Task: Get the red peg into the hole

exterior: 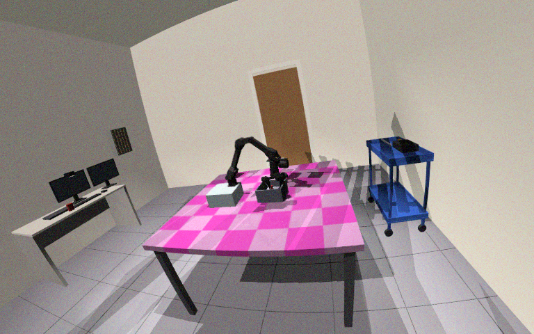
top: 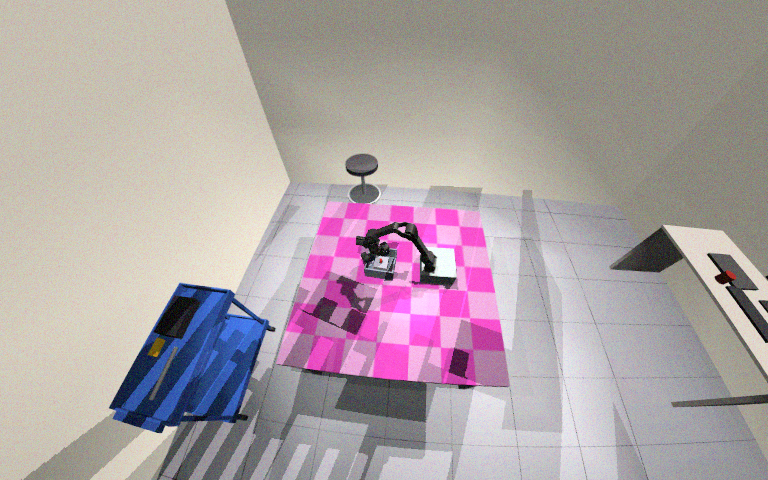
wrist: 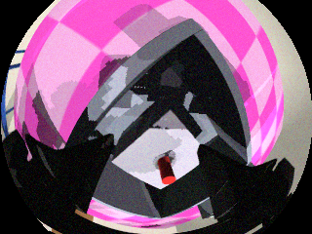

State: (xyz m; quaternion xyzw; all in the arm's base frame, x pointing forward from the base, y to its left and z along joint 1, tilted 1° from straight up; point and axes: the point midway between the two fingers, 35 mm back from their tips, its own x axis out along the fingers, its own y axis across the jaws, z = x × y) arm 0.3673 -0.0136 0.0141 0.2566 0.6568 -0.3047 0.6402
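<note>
The fingers (top: 366, 259) (exterior: 265, 181) stand wide open with nothing gripped, one on either side of the red peg (top: 380, 261) (exterior: 271, 187) (wrist: 167, 171), which shows in the gap between them, apart from both in the wrist view. The peg is inside the open box (top: 379, 274) (exterior: 270, 195) (wrist: 213, 43), its lower end at the hole in the pale plate (wrist: 138, 151) below the fingers, and a good length of it sticks up out of the plate; whether its foot has gone any way down the hole cannot be told. The box's grey walls surround the peg, and the box rests on the pink checked bench (top: 391, 356) (exterior: 270, 232) (wrist: 73, 44). Back from the fingers, toward the arm's base, a pale block (top: 446, 261) (exterior: 224, 197) sits apart from the box, carrying the black arm (top: 418, 237) (exterior: 257, 145).
</note>
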